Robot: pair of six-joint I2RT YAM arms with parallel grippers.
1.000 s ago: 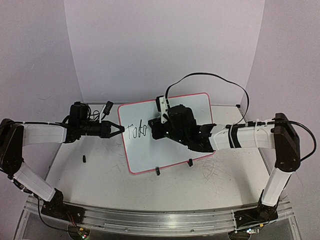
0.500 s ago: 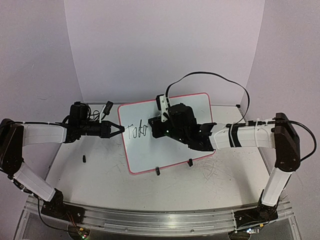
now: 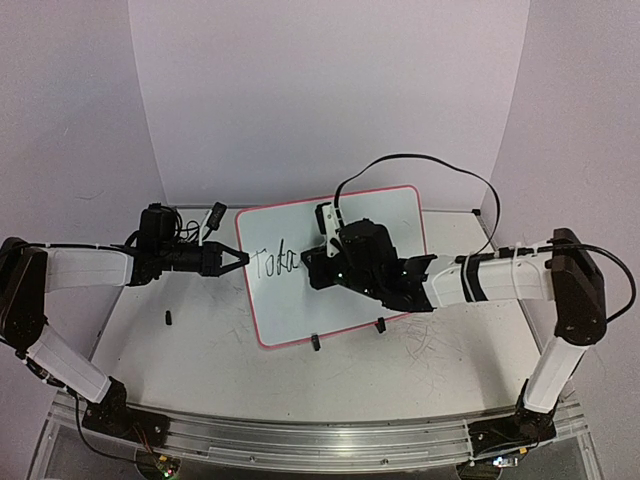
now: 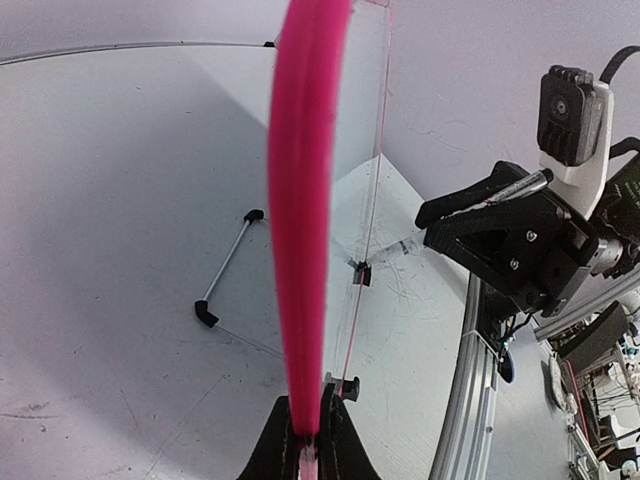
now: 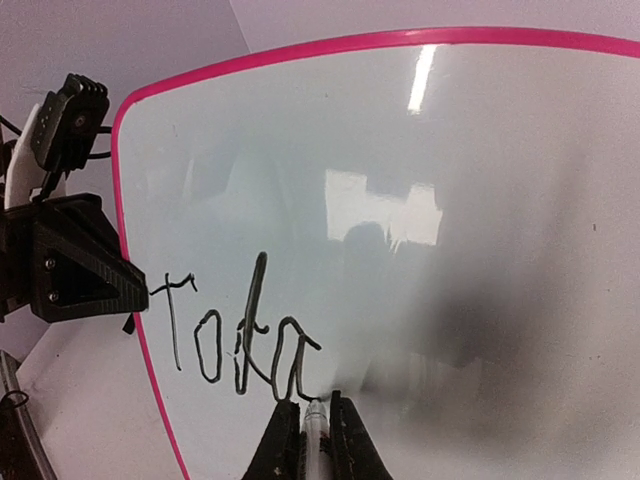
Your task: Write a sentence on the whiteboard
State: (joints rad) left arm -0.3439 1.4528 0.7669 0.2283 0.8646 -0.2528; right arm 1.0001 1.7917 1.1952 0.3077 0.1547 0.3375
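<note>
The sentence [image 5: 235,340] read "Toda" so far, written toward the left edge of the whiteboard [image 5: 520,160], which stood propped on its clip feet [image 3: 315,343] around the middle of the table [image 3: 200,350]. Compared with a second back, the "a" looked finished. The right gripper [image 5: 315,404] had slid a touch right along the line, clamped on the marker [image 5: 317,428] with its tip just past the last letter. The left gripper [image 4: 308,440] was pinched on the pink rim [image 4: 300,200], steadying the board. I'd guess the "y" was next, with plenty left to write.
</note>
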